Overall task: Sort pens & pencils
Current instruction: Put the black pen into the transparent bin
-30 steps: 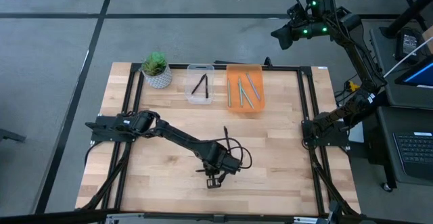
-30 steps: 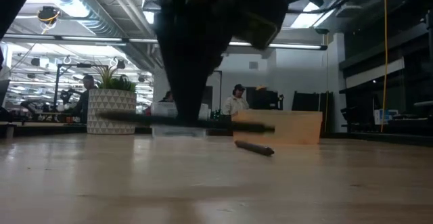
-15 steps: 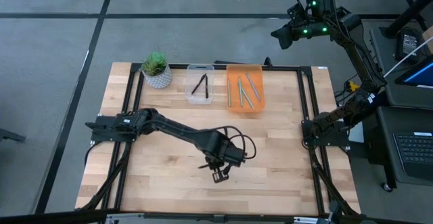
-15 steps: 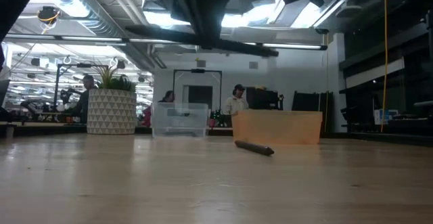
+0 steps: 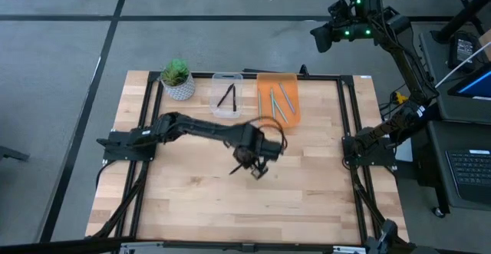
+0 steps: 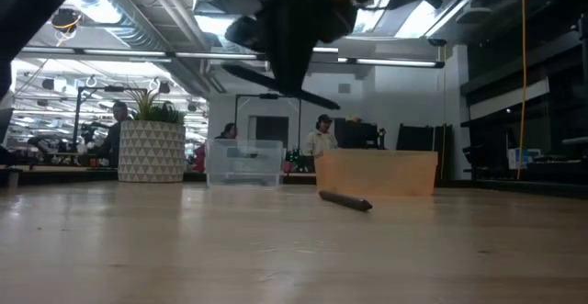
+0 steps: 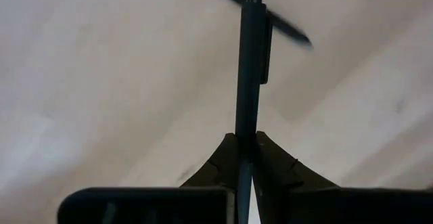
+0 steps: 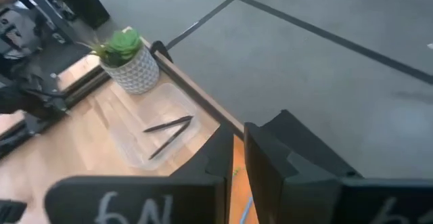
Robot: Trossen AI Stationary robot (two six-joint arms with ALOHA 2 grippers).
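Fingers of my left hand (image 5: 257,169) pinch a black pen (image 7: 249,82), lifted above the table (image 5: 322,185), near the clear bin (image 5: 227,94) holding two black ones. Another black pen (image 6: 345,200) lies below. My right hand (image 8: 237,163), raised beyond the orange tray (image 5: 278,100), is closed.

We note pale wood table (image 5: 307,200), black frame rails along edges. Far side, left to right: potted plant (image 5: 177,78), clear bin (image 5: 227,94), orange bin (image 5: 278,99), bins just beside each other. One black pen (image 6: 345,200) lies flat on wood mid-table.
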